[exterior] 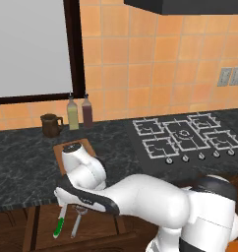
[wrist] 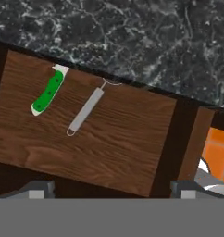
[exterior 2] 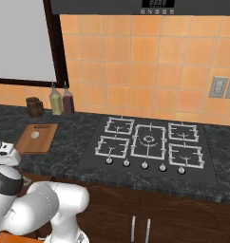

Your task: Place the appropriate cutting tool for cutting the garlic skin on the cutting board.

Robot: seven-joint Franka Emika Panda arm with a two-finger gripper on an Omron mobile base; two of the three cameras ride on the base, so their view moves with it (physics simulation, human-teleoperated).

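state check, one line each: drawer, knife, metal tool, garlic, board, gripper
drawer: pulled open under the counter edge
green-handled knife: lying flat in the drawer, ungrasped
grey metal tool: lying flat in the drawer beside the knife, apart from it
garlic: resting on the cutting board
cutting board: flat on the counter, holding garlic, no knife
gripper: open, above the drawer, holding nothing

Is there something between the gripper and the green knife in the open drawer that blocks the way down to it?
Nothing visible blocks it. In the hand view the green knife lies uncovered on the drawer's wooden bottom. The grey metal tool lies beside it, apart, and the counter edge covers part of the blade.
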